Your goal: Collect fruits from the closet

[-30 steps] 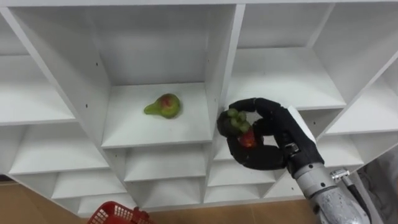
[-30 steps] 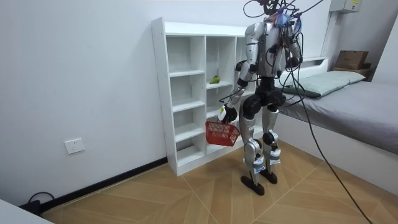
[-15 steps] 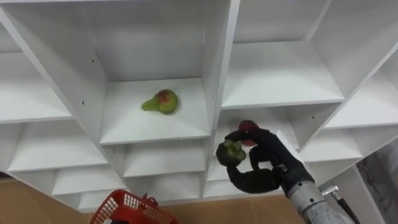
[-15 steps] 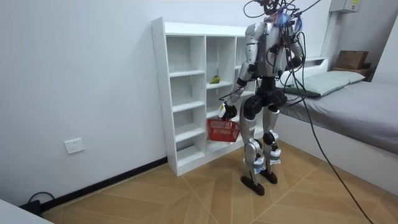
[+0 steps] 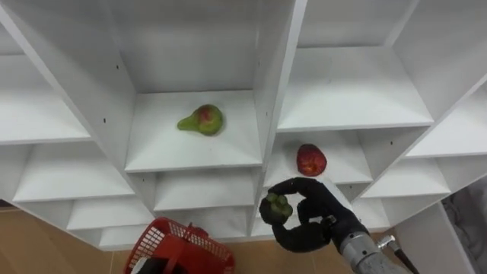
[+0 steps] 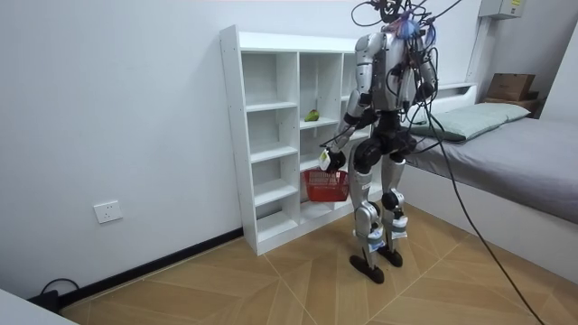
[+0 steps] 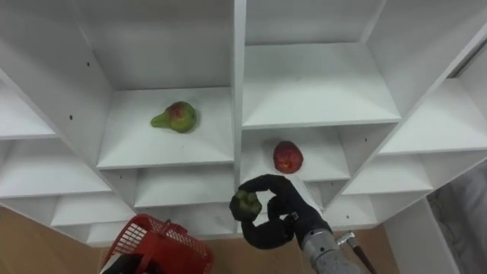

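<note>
White closet (image 5: 270, 84), pear (image 5: 202, 120) on one shelf, red apple (image 5: 310, 160) on a lower shelf

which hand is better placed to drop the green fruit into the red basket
Right. The right hand is curled round the small green fruit, close beside the red mesh basket on its right, so a short move left would likely drop it in.

Bright, even light — soft shadows under the closet (image 5: 190, 148) shelves.
</note>
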